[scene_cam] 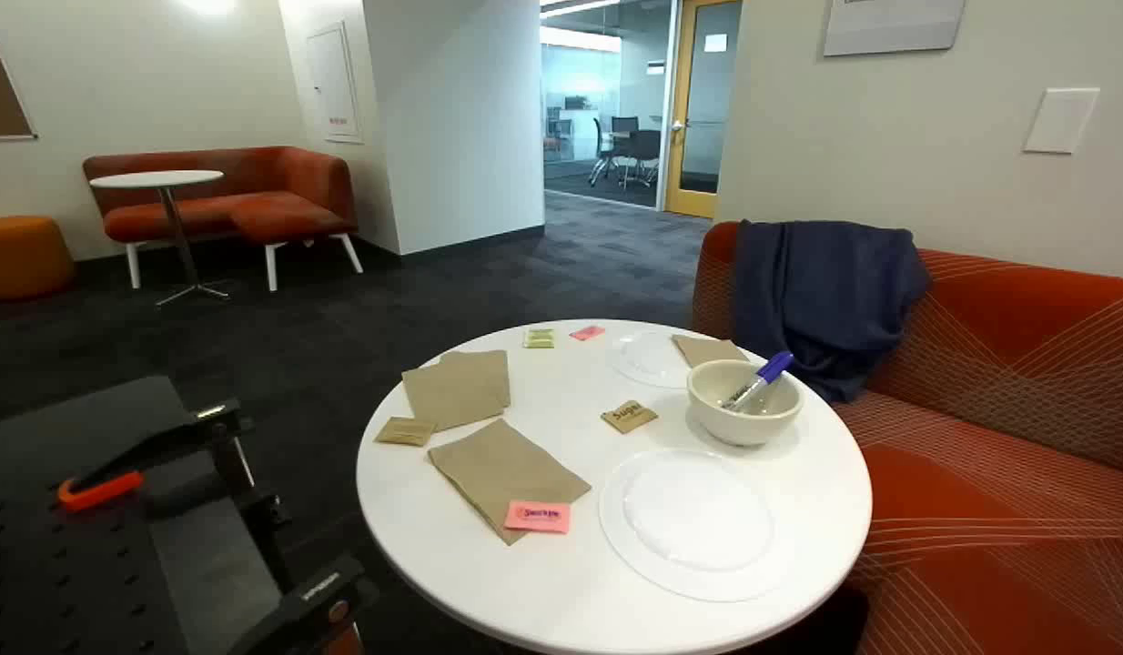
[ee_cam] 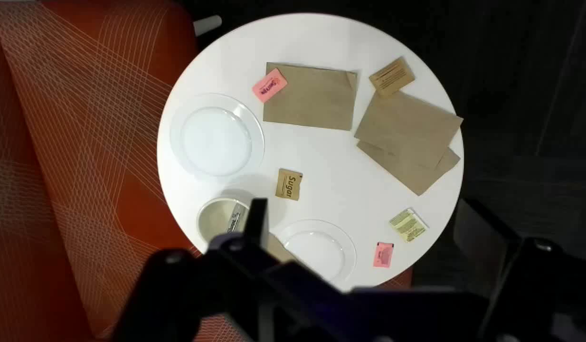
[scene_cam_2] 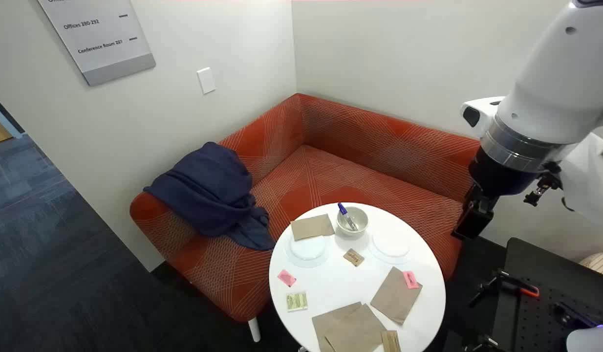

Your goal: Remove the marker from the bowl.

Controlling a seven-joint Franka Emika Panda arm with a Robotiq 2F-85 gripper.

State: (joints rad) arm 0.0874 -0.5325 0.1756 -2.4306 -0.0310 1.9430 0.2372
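The marker has a blue-purple cap and a grey barrel; it shows in both exterior views [scene_cam: 760,382] [scene_cam_2: 348,217]. It leans inside the off-white bowl, its cap sticking up past the rim. The bowl [scene_cam: 736,428] stands on the round white table, also in an exterior view [scene_cam_2: 350,234]. In the wrist view, part of the bowl [ee_cam: 211,219] and the marker's grey barrel [ee_cam: 234,219] show; the left finger hides the cap. My gripper [ee_cam: 369,221] is open and empty, above and apart from the bowl. In an exterior view, the gripper [scene_cam_2: 471,221] hangs beside the table.
The white table [scene_cam: 561,400] holds two translucent plates [scene_cam: 693,518], [scene_cam_2: 306,249], brown napkins [scene_cam: 507,468] and several packets, including a sugar packet [scene_cam: 630,416] near the bowl. A red sofa [scene_cam_2: 379,171] with a dark blue cloth [scene_cam_2: 208,190] borders the table.
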